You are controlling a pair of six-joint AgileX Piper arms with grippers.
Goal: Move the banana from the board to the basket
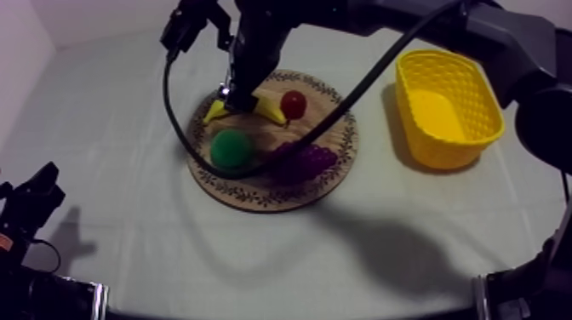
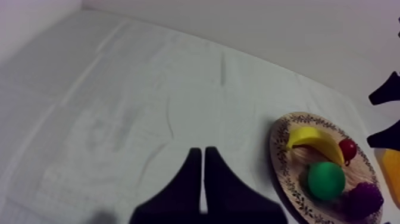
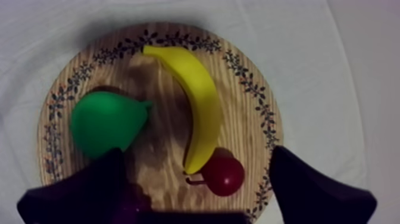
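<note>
Right gripper (image 3: 196, 150) over the round wooden board (image 1: 264, 201), my arm reaching in from the upper right of the top view. Its two fingers stand wide apart and hold nothing. In the right wrist view they straddle the end of the banana (image 3: 196, 101) that touches the small red fruit (image 3: 223, 174). The gripper appears to hover well above the banana, and no fingertip touches it. The banana lies curved along the far side of the board, with the green pear (image 1: 230, 147) beside it and the bunch of grapes (image 1: 305, 160) towards the near rim. The yellow basket (image 1: 481, 102) stands on the counter (image 1: 128, 128) to the right of the board, apart from it. My left gripper (image 2: 202, 155) rests low at the left, its fingers together as a narrow wedge over bare cloth.
</note>
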